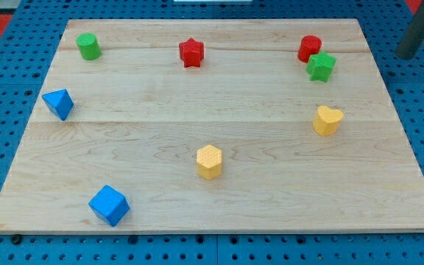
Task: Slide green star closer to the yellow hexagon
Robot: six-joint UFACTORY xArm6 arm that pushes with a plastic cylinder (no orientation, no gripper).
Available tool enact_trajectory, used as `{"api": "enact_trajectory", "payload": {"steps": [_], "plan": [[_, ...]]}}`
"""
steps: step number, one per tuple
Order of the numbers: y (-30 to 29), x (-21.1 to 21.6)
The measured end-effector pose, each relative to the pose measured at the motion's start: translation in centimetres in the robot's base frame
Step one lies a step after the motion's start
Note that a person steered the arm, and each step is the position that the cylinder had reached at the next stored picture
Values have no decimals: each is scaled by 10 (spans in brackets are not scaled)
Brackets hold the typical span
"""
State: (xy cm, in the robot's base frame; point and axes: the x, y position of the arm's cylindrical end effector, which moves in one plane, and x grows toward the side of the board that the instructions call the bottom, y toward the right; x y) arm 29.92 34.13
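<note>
The green star (321, 66) lies near the view's top right, touching the red cylinder (309, 48) just up and left of it. The yellow hexagon (209, 161) lies below the board's middle, far down and left of the star. My dark rod enters at the view's top right corner. My tip (405, 54) is off the wooden board's right edge, well to the right of the green star and touching no block.
A yellow heart (327, 120) lies below the green star. A red star (191, 52) is at top centre and a green cylinder (88, 46) at top left. A blue triangle (58, 103) is at left, a blue cube (109, 205) at bottom left. The wooden board (219, 221) rests on a blue pegboard.
</note>
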Motion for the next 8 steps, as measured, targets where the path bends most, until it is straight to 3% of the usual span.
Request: {"api": "enact_trajectory", "payload": {"steps": [3,6,8], "plan": [[-120,2],[-243,40],[-240,41]]}}
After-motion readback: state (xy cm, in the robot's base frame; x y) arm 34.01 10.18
